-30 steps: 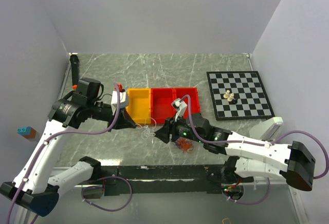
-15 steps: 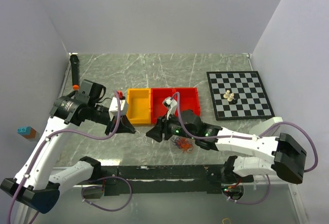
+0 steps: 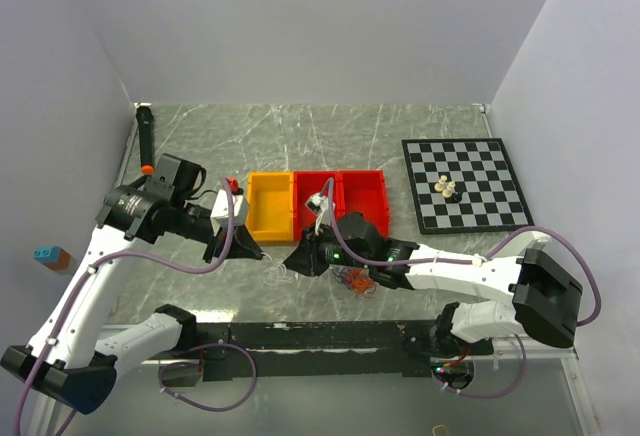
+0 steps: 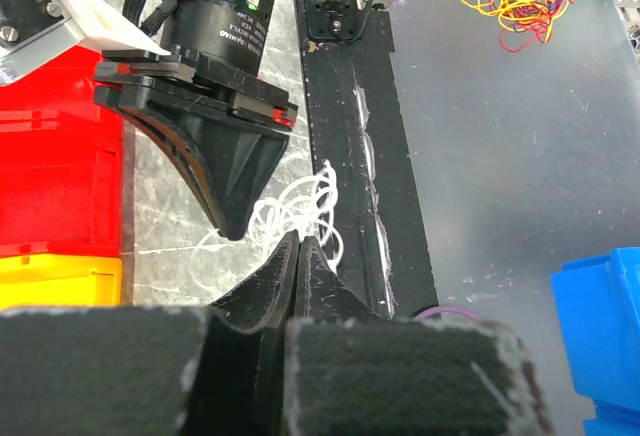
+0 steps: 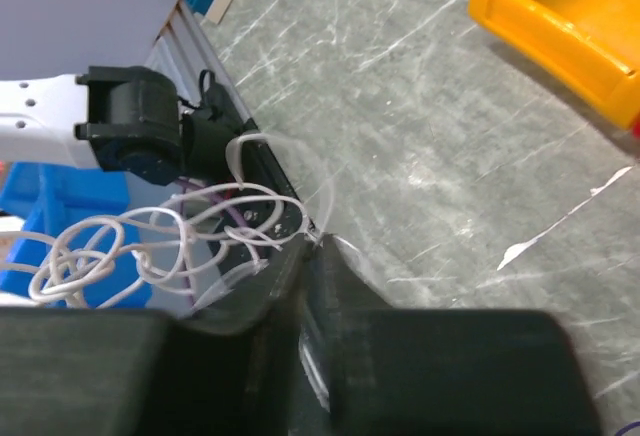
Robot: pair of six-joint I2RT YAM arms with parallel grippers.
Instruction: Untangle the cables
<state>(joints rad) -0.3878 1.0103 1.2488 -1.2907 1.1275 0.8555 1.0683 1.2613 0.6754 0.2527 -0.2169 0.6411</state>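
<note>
A loose white cable [image 3: 282, 270] hangs from my grippers over the marbled table in front of the bins, and a small orange-red cable clump [image 3: 356, 280] sits just right of it. My right gripper [image 3: 291, 262] has its tips at the white coil. In the right wrist view its jaws [image 5: 320, 241] are shut on a strand of the white cable [image 5: 180, 228], whose loops hang off to the left. My left gripper [image 3: 247, 249] stands a little left of the coil. Its jaws [image 4: 300, 241] are shut, with the white cable [image 4: 305, 204] just beyond the tips and a strand of it held between them.
A yellow bin [image 3: 270, 206] and two red bins [image 3: 362, 194] stand right behind the grippers. A chessboard [image 3: 480, 171] with pieces lies at the right. A black tool [image 3: 146, 136] lies at the far left. A black strip [image 3: 320, 334] runs along the near edge.
My right gripper has slid left to the white cable and closed on a strand. My left gripper has barely moved, still shut.
</note>
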